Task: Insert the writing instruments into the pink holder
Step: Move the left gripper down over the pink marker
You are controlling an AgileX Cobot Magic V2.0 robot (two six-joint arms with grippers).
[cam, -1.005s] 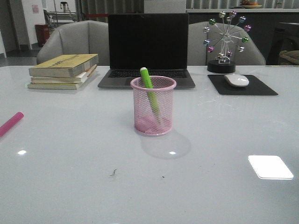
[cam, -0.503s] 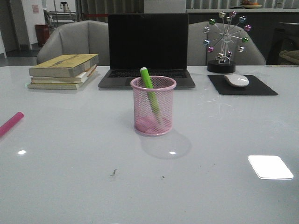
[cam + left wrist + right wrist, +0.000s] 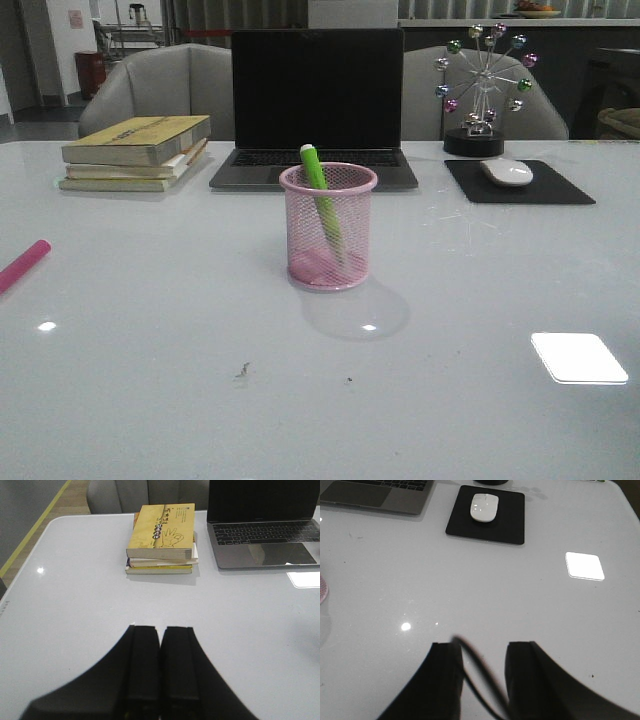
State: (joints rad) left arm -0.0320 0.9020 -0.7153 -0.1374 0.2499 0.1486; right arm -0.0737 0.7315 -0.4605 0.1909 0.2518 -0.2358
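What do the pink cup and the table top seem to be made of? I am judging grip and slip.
The pink cup looks like painted metal wire mesh: the green marker shows through its gridded wall, under a rolled rim. The table top looks glossy white, perhaps glass or lacquer: it mirrors lights sharply.

Even, fairly dim overhead light falls on the glossy white surface (image 3: 150, 330), which throws back a bright rectangular glare patch at 4 o'clock in the front view and small spot reflections elsewhere. The pink holder (image 3: 328, 227) casts a soft shadow toward 5 o'clock. In both wrist views the near dark gripper fingers (image 3: 142, 675) are blurred, silhouetted and featureless, while the background stays reasonably sharp
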